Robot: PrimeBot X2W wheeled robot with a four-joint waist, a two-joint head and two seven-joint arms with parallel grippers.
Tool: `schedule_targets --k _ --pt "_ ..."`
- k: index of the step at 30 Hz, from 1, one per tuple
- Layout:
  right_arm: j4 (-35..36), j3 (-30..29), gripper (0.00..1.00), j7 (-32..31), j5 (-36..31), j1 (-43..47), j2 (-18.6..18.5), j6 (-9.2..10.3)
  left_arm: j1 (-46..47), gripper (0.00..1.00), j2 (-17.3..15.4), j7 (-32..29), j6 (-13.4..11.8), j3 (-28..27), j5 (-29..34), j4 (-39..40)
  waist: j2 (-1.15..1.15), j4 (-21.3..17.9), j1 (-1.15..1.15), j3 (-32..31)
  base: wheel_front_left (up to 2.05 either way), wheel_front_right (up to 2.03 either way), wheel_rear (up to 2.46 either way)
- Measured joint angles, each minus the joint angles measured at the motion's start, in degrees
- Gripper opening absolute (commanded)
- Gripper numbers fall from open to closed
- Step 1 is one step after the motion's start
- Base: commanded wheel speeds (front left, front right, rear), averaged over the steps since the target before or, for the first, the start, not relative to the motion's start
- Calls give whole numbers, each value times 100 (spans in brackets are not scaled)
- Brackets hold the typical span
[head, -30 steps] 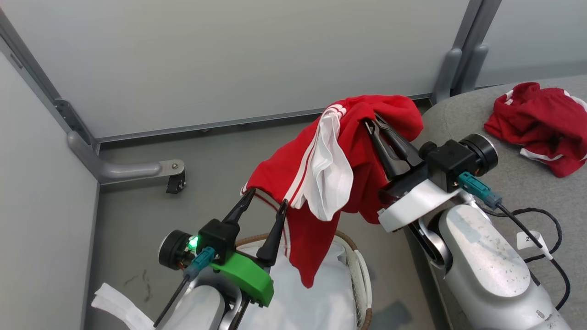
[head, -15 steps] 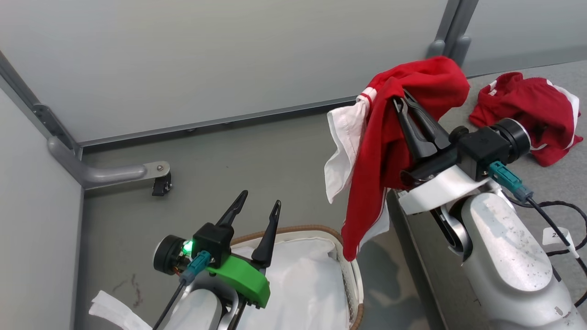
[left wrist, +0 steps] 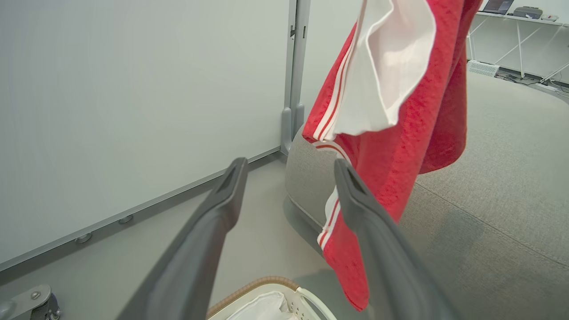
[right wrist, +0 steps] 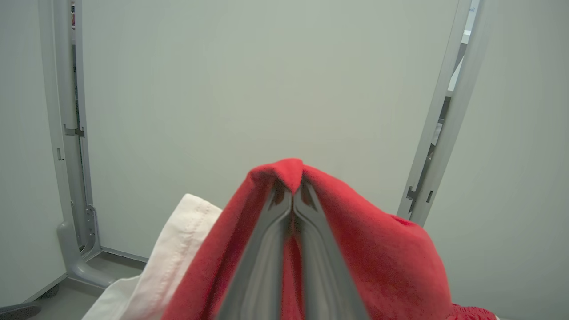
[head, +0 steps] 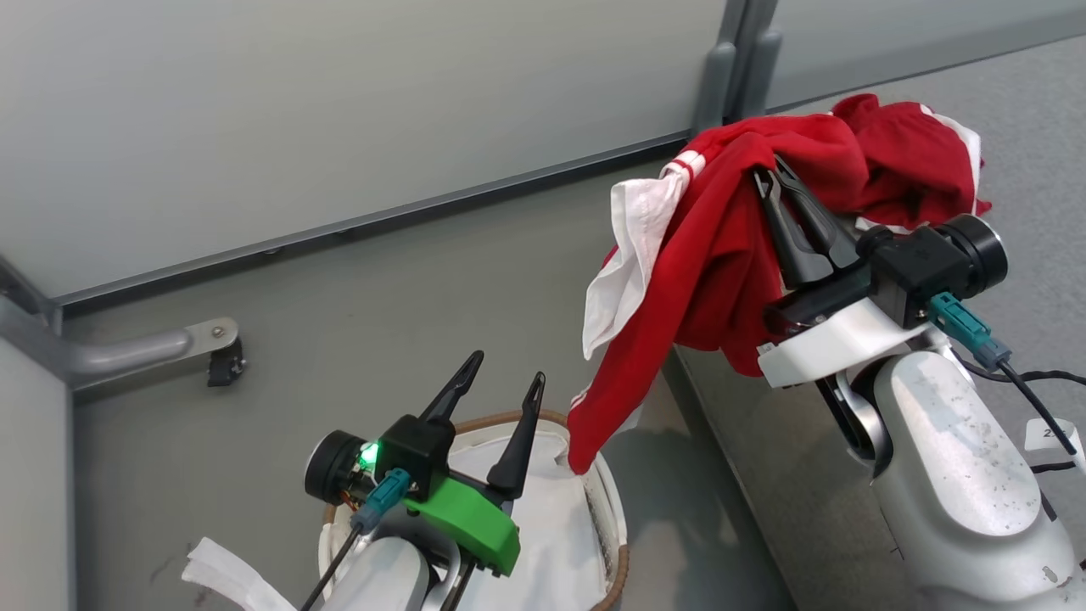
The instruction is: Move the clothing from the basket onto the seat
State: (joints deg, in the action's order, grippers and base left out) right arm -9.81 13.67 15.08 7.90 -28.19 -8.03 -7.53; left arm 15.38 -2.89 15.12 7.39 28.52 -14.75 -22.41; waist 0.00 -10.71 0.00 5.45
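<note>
Two soft red white-striped garments: hanging garment (head: pixel 713 263), crumpled garment (head: pixel 908 161). One small oval white plastic basket (head: pixel 612 530), brown-rimmed. One large grey fabric seat (head: pixel 1044 195). Two grippers: left gripper (head: pixel 506 367), right gripper (head: pixel 770 170).

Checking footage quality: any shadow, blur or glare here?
Head view: even light; the red white-striped garment casts a soft shadow on the grey floor. Left wrist view: dark fingers blur near the lens. Right wrist view: same blur, no glare.

Cannot see near end of basket (head: pixel 609 522), cut off at bottom edge, nor left part of second garment (head: pixel 920 161), behind held garment (head: pixel 713 255), upper right.
</note>
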Motion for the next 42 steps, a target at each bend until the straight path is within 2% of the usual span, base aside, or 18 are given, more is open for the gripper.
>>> schedule_targets --k 12,19,24,29,37,42 --pt "1 -254 0 0 -59 69 -74 0 182 100 13 0 0 345 -16 66 0 -960 0 297 0 0 0" --pt "-97 -428 0 0 -40 46 -132 0 280 100 14 0 0 450 -14 71 0 -1255 0 577 0 0 0" --pt "-257 -654 0 0 -35 -363 -248 0 376 100 -27 0 0 493 -8 137 0 -1276 0 808 0 0 0" --pt "-546 -1009 0 0 -74 -1129 -519 0 539 100 -124 0 0 479 34 249 0 -1207 0 1101 0 0 0" --pt "-1261 -1822 0 1 -105 -2340 -1155 0 942 100 -294 0 0 526 190 433 0 -954 0 1796 0 0 0" --pt "-1704 -2202 0 0 -211 -2520 -1337 0 1170 100 -349 0 0 515 309 530 0 -744 1 2279 0 0 0"
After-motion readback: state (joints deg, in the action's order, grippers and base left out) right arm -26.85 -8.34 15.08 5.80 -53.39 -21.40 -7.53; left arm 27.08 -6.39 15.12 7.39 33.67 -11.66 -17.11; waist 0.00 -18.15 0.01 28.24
